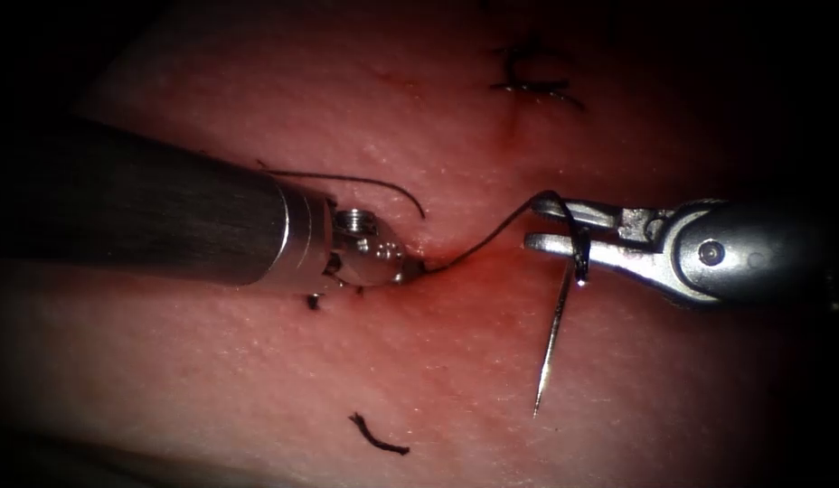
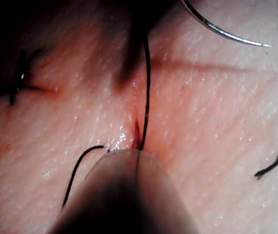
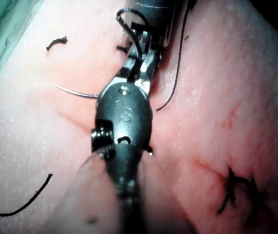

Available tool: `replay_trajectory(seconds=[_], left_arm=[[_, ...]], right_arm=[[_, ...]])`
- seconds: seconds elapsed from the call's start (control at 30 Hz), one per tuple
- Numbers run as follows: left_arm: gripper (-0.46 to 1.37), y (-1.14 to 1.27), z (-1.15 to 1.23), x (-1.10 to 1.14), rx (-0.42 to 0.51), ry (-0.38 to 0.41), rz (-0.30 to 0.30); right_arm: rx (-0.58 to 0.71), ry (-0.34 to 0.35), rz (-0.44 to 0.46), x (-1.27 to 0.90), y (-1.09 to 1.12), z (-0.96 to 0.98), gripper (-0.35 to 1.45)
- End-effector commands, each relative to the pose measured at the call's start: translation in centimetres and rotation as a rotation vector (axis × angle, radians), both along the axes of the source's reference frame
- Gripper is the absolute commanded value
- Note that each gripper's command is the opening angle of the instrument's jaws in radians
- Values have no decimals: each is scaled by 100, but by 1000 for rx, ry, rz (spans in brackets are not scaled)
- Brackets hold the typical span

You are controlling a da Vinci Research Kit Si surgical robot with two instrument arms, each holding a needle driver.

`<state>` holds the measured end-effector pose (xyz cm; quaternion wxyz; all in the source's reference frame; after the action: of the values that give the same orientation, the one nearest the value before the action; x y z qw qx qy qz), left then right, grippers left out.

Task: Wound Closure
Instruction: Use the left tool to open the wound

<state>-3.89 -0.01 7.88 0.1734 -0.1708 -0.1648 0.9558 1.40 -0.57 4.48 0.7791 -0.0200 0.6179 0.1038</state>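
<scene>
My left tool (image 1: 412, 269) comes in from the left with its tip down on the cut (image 1: 438, 248). Its jaws look shut on the dark thread (image 1: 483, 239) right at the tissue (image 1: 257, 380). That thread runs taut up to the right, to the needle's rear end. My right tool (image 1: 532, 224) is shut on the curved needle (image 1: 553, 343) near that rear end. The needle is out of the tissue, on the right of the cut, its point hanging down. Close up, the thread (image 2: 147, 83) rises from my left tool's tip (image 2: 136, 155). The needle (image 3: 73, 91) sticks out beside my right tool (image 3: 139, 53).
A finished stitch (image 1: 532, 86) sits further up the cut. A free thread tail (image 1: 347, 177) curls above the left tool. Cut thread pieces (image 1: 379, 438) lie on the near tissue. Red fluid (image 1: 492, 285) wets the cut under the tools.
</scene>
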Motion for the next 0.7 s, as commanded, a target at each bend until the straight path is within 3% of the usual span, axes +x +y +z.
replay_trajectory(seconds=[0.03,0.2,0.23,0.27,0.37,0.4,0.7], left_arm=[[-35,-2,2,-1,21,-4,5],[-35,-12,4,0,60,-34,12],[-28,-12,1,-1,61,-35,12],[4,-13,-2,-1,67,-32,9],[35,-13,-11,-2,75,-41,8],[62,-12,-16,-1,79,-43,2],[117,-11,-34,3,90,-79,2]], right_arm=[[-9,7,0,1,1,1,-35],[-47,6,-8,10,4,8,-35],[-54,4,-7,11,5,10,-35],[-62,3,-7,13,6,13,-35],[-66,3,-6,16,8,21,-35],[-74,2,-7,17,9,25,-35],[-177,-3,-10,18,13,35,-35]])
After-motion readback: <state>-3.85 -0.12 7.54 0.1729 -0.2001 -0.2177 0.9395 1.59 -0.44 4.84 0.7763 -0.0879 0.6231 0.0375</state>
